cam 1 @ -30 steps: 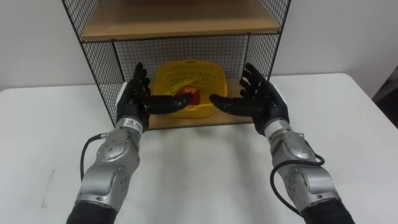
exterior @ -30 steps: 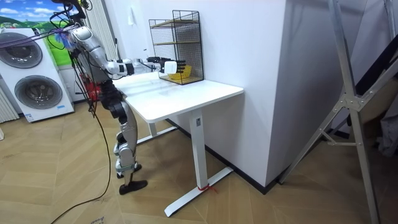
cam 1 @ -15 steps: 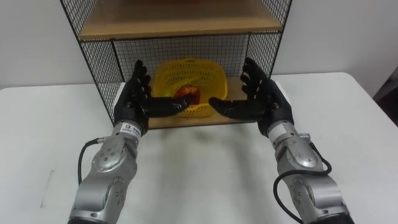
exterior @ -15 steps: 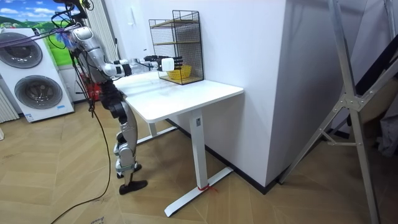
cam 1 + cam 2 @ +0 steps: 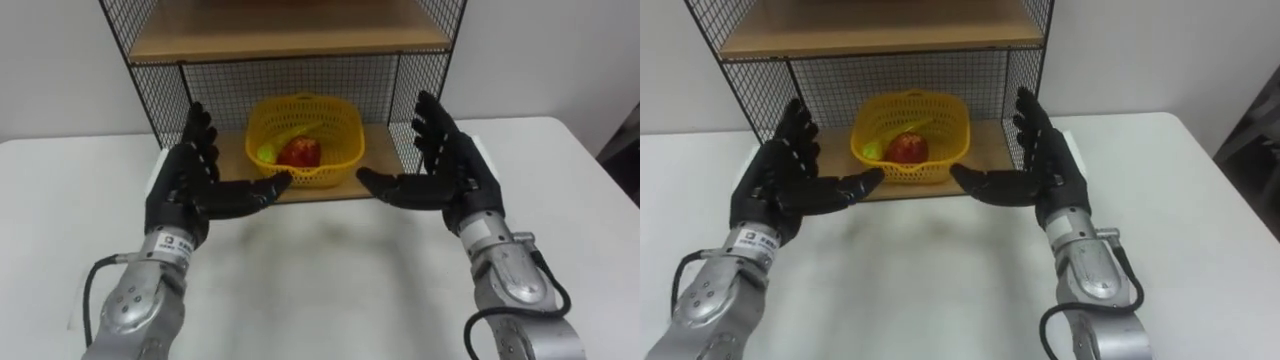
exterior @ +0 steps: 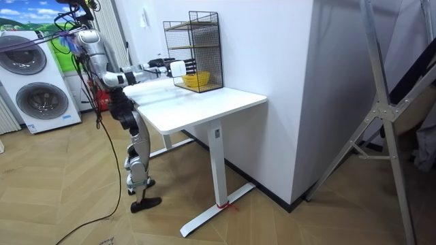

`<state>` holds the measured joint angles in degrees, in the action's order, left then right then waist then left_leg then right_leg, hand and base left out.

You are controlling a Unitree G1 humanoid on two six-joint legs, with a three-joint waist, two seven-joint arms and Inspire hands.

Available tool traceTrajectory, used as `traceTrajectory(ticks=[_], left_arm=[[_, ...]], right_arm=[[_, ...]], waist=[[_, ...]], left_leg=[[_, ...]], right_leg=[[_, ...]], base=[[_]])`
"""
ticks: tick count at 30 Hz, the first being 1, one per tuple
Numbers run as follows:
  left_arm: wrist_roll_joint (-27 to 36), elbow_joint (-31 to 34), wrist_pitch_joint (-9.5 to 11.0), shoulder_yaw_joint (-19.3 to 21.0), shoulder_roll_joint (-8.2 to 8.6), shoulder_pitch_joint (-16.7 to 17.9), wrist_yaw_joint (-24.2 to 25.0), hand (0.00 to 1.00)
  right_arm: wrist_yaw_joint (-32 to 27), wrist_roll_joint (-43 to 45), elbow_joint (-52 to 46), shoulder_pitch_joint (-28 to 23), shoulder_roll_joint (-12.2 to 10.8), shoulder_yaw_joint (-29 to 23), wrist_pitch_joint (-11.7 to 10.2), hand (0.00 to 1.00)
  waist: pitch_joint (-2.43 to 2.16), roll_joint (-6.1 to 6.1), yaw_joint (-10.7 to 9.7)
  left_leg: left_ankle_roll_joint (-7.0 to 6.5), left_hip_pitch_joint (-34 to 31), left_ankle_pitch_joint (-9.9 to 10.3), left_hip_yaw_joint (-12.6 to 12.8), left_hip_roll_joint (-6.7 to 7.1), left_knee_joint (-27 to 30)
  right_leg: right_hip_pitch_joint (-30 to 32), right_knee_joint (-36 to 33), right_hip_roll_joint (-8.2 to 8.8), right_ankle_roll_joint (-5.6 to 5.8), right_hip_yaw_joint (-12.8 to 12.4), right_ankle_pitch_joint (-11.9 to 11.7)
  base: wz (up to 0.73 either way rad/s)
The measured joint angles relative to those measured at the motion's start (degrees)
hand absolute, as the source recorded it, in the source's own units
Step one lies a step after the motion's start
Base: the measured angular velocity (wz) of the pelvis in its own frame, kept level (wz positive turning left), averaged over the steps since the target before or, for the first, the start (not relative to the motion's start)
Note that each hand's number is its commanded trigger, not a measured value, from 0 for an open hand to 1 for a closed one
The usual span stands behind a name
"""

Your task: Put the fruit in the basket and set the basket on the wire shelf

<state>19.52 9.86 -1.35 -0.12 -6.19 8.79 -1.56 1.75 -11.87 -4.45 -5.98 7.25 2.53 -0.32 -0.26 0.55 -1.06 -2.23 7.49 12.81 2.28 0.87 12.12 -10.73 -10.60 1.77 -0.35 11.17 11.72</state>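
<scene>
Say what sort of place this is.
Probably a household laundry or utility room: a washing machine, wood floor, and a white table carrying a wire shelf.

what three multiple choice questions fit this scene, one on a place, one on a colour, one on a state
1. Where does the basket stand?
A. on the lower board of the wire shelf
B. on its top board
C. outside it

2. What colour is the basket?
A. blue
B. yellow
C. white

3. How are the left hand and the right hand?
A. both open and empty
B. both shut on the basket
C. both curled into fists

Answers:
1 A, the basket sits under the top board, inside the mesh.
2 B, its weave is bright yellow.
3 A, the fingers are spread, palms facing each other, apart from the basket.
</scene>
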Motion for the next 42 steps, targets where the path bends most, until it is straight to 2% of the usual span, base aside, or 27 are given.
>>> traceTrajectory(ticks=[4, 6, 7, 9, 11, 16, 19, 20, 24, 26, 29, 31, 33, 36, 38, 40, 42], left_arm=[[0.07, 2.63, 1.91, 2.27, 0.06, 3.69, 0.50, 0.00], [0.60, 3.95, 2.54, 2.32, 0.16, 6.43, 1.40, 0.00], [1.47, 5.09, 3.19, 2.31, 0.33, 9.17, 1.60, 0.00], [2.42, 5.24, 3.98, 2.43, 0.34, 11.66, 1.77, 0.00], [2.45, 5.24, 4.48, 2.38, 0.39, 11.96, 1.87, 0.00], [2.44, 5.33, 7.89, 2.46, 0.44, 12.66, 2.18, 0.00], [2.42, 6.79, 9.20, 3.28, 0.50, 14.62, 2.16, 0.00], [2.44, 7.07, 9.81, 4.07, 0.49, 14.79, 2.16, 0.00], [2.41, 9.01, 11.83, 6.98, 0.96, 14.85, 0.68, 0.00], [2.46, 11.12, 14.11, 8.13, 1.04, 14.69, -1.43, 0.00], [2.11, 13.66, 15.71, 12.62, 1.05, 14.59, -4.60, 0.00], [1.67, 14.71, 16.49, 15.68, 1.03, 14.52, -7.79, 0.00], [1.03, 15.23, 17.99, 19.77, 0.98, 14.29, -11.69, 0.00], [0.48, 16.31, 18.16, 24.79, 0.72, 13.92, -15.82, 0.00], [0.14, 16.34, 19.25, 30.33, -0.98, 13.83, -20.84, 0.00], [0.19, 16.61, 19.75, 34.00, -2.09, 13.42, -24.30, 0.00], [0.31, 16.60, 19.98, 39.02, -4.39, 13.00, -28.40, 0.00]], right_arm=[[0.87, 1.19, -2.16, -3.17, 0.00, -2.02, -0.97, 0.00], [1.08, 0.54, -4.31, -5.79, 0.01, -3.01, -1.52, 0.00], [1.19, 0.59, -6.26, -8.16, 0.01, -3.56, -1.68, 0.00], [0.86, 1.06, -8.45, -11.21, 0.01, -4.03, -2.89, 0.00], [0.89, 1.15, -8.48, -11.71, 0.01, -3.93, -3.78, 0.00], [0.48, 2.14, -8.83, -12.55, 0.02, -4.83, -5.49, 0.00], [-0.94, 2.20, -10.16, -13.65, -0.01, -6.08, -6.78, 0.00], [-2.01, 2.18, -10.15, -13.66, 0.00, -6.70, -7.58, 0.00], [-5.68, 3.86, -10.22, -13.66, 0.01, -8.95, -10.42, 0.00], [-8.91, 4.34, -10.46, -13.66, 0.03, -10.17, -11.91, 0.00], [-13.29, 8.13, -12.33, -13.70, 0.08, -12.26, -13.32, 0.00], [-16.05, 9.45, -13.31, -13.99, 0.32, -14.06, -14.39, 0.00], [-20.08, 10.28, -15.36, -14.44, 0.68, -17.78, -15.05, 0.00], [-24.08, 10.14, -16.24, -14.37, 3.02, -23.06, -15.77, 0.00], [-28.93, 9.62, -16.28, -14.38, 6.38, -28.61, -16.75, 0.00], [-32.39, 7.48, -16.43, -14.36, 8.06, -32.61, -17.65, 0.00], [-36.62, 5.78, -16.16, -14.31, 9.30, -37.88, -18.03, 0.00]], waist=[[-0.16, -0.17, -0.11], [-0.21, -0.31, -0.06], [-0.46, -0.51, -0.02], [-0.45, -0.65, -0.04], [-0.41, -0.64, 0.05], [-0.32, -0.72, -0.02], [-0.23, -0.55, 0.06], [-0.05, -0.40, 0.08], [0.11, -0.17, 0.74], [0.06, -0.23, 1.50], [-0.08, -0.83, 1.93], [-0.34, -1.29, 2.27], [-0.43, -1.56, 2.73], [-0.42, -1.55, 2.94], [-0.17, -1.13, 3.04], [-0.19, -1.06, 3.24], [-0.09, -0.94, 3.34]], left_leg=[[0.00, -0.98, 0.00, -0.01, 0.04, 0.31], [-0.01, -0.96, -0.01, 0.03, 0.07, 0.36], [-0.01, -0.92, 0.00, 0.09, 0.07, 0.29], [-0.01, -1.14, 0.00, 0.08, 0.03, 0.32], [0.00, -1.40, 0.00, 0.08, 0.00, 0.40], [0.00, -2.21, 0.03, -0.07, 0.00, 0.31], [0.01, -2.08, 0.02, -0.06, 0.01, 0.12], [0.01, -1.81, 0.02, -0.07, 0.00, 0.09], [0.00, -1.87, 0.02, 0.00, 0.03, -0.07], [0.00, -1.75, 0.02, 0.13, 0.02, -0.32], [0.00, -1.88, 0.01, 0.05, -0.01, -0.28], [0.00, -1.87, 0.02, 0.11, 0.00, -0.29], [0.00, -1.87, 0.01, 0.17, 0.05, -0.53], [-0.01, -1.89, 0.01, 0.08, 0.26, -0.64], [-0.01, -1.98, 0.02, 0.05, 0.42, -0.72], [-0.01, -2.43, 0.03, -0.06, 0.39, -0.52], [-0.02, -3.05, 0.02, -0.04, 0.17, -0.60]], right_leg=[[0.83, -0.07, -0.01, 0.00, 0.08, 0.00], [0.94, -0.05, 0.01, 0.00, 0.06, 0.00], [1.07, -0.07, -0.02, 0.01, 0.04, 0.00], [1.28, -0.08, -0.07, 0.01, 0.09, 0.01], [1.47, -0.10, -0.12, 0.01, 0.10, 0.00], [2.11, -0.14, -0.12, 0.01, 0.16, 0.00], [2.13, -0.11, -0.14, 0.01, 0.15, 0.01], [1.85, -0.09, -0.16, 0.00, 0.18, 0.01], [1.93, 0.01, -0.17, 0.01, 0.10, 0.01], [2.04, -0.04, -0.19, 0.01, -0.06, 0.00], [2.39, -0.07, -0.24, 0.01, -0.05, 0.00], [2.46, -0.05, -0.26, 0.01, -0.06, 0.00], [2.51, -0.01, -0.24, 0.01, -0.01, 0.01], [2.54, -0.05, -0.23, 0.09, 0.02, 0.06], [2.62, -0.06, -0.23, 0.15, 0.07, 0.11], [2.91, -0.05, -0.21, 0.15, 0.14, 0.11], [3.56, -0.07, -0.18, 0.15, 0.04, 0.11]], base=[[0.01], [0.00], [0.00], [0.00], [0.00], [0.00], [0.00], [0.00], [0.00], [-0.03], [0.00], [0.00], [0.00], [0.00], [0.00], [0.00], [-0.02]])
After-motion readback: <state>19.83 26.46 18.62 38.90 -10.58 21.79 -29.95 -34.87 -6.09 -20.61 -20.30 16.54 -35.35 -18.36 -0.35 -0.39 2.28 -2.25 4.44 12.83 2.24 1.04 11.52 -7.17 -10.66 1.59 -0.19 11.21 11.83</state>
